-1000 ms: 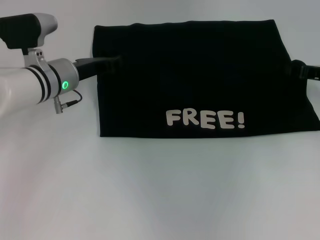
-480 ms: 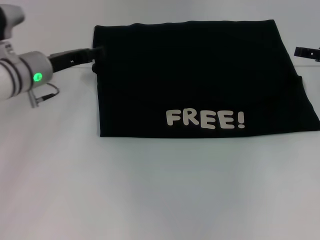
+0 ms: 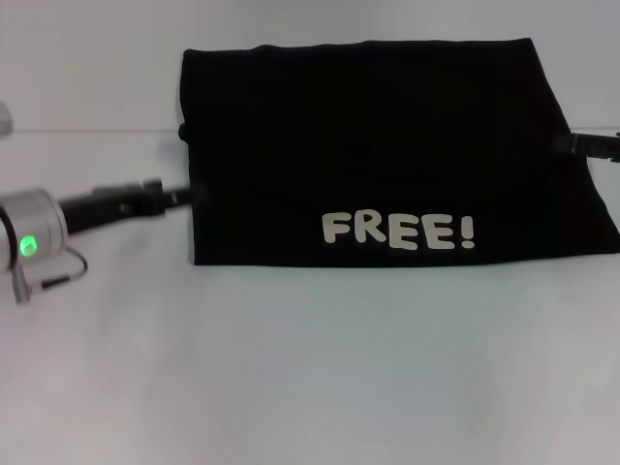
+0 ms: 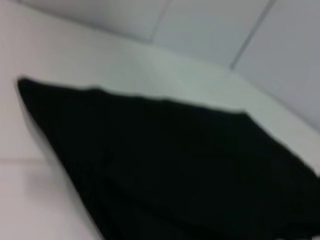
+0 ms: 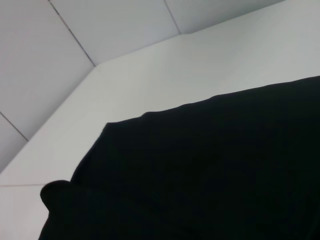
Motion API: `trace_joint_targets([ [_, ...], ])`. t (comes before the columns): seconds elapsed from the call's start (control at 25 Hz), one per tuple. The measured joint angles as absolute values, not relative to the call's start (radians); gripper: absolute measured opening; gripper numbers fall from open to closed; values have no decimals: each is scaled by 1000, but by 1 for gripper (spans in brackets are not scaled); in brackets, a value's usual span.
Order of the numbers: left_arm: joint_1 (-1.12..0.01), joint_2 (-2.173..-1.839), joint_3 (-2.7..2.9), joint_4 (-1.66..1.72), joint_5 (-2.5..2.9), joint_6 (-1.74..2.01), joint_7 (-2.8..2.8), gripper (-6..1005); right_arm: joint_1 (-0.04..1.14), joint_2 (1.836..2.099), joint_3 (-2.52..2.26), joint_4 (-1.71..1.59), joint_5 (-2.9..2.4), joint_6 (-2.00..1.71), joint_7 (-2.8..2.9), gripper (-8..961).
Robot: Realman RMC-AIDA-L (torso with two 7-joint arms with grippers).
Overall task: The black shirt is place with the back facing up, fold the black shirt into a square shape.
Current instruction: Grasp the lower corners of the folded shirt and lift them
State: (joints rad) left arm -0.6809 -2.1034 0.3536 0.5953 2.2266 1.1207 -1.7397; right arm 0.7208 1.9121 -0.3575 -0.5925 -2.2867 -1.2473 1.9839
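The black shirt [image 3: 378, 145] lies folded into a wide rectangle on the white table, with white letters "FREE!" [image 3: 397, 232] near its front edge. My left gripper [image 3: 177, 198] is low over the table, its tip at the shirt's left edge near the front corner. At the shirt's right edge is my right gripper [image 3: 578, 143], mostly cut off by the picture's side. The left wrist view shows the black shirt [image 4: 170, 165] as a dark sheet close by. In the right wrist view the shirt [image 5: 210, 170] fills the lower part, with a small fold bulging at one corner.
The white table [image 3: 310, 368] stretches bare in front of the shirt. A pale wall [image 5: 100, 30] rises behind the table's far edge. The left arm's white wrist with a green light [image 3: 27, 244] sits at the left side.
The left gripper has drawn off the shirt's far left part and moved toward the front along its left edge. The right gripper pulled away, then came back to the right edge.
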Motion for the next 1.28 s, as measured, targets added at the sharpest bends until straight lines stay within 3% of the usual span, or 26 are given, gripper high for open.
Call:
trace_joint_targets([
  [0.2, -658, -2122, 438, 604, 2228, 1101, -1741, 887, 716, 1916, -360, -591, -2266, -1247, 1983, 838],
  [1.28, -687, -2129, 563, 512, 2255, 957, -1752, 872, 746, 1927, -426, -588, -2264, -1197, 1982, 839],
])
